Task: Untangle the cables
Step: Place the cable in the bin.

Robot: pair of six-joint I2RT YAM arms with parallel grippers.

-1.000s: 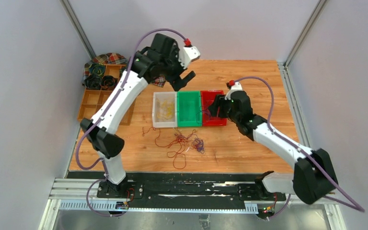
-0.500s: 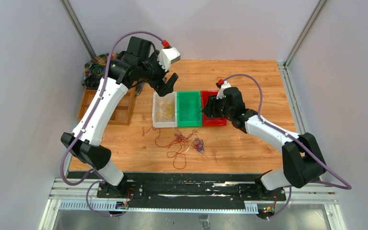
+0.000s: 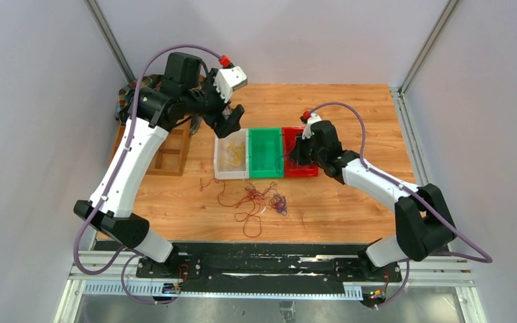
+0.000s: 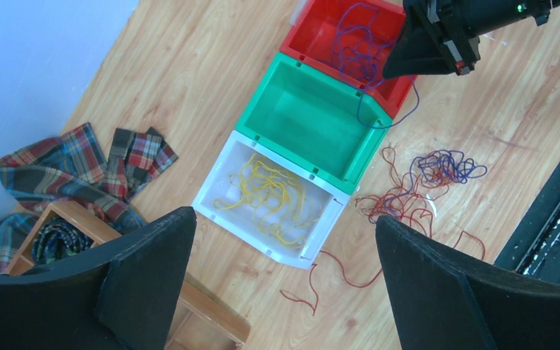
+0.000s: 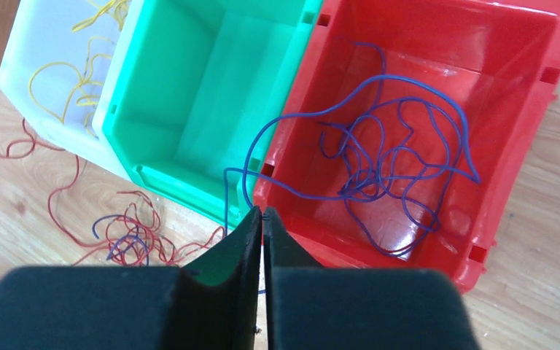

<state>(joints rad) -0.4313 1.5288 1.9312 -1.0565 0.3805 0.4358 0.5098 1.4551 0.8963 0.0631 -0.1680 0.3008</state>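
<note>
Nearest the arm bases, a loose clump of cables (image 3: 259, 202) lies on the table (image 3: 323, 208). It is mostly red-brown loops, with a purple knot (image 4: 445, 166) on its right and one red-brown strand straying left. Just beyond, three bins stand side by side. The white bin (image 4: 222, 171) holds yellow wires (image 4: 270, 197), the green bin (image 4: 299, 117) is bare, and the red bin (image 5: 510, 131) holds purple coils. One purple wire (image 5: 251, 164) trails from the red bin over its left wall above the green bin's edge. The right claw (image 5: 261, 213) sits at that wall with its fingers pressed together, apparently nipping the trailing wire. The left claw (image 3: 230, 120) hangs above the far corner of the white bin, spread wide and carrying nothing. Farthest, at the left, are a wooden tray (image 3: 168, 160) and a plaid cloth (image 4: 73, 164). The sorting looks partly done: yellow is cleared, purple is half moved, and the red-brown loops are not yet separated or binned.
</note>
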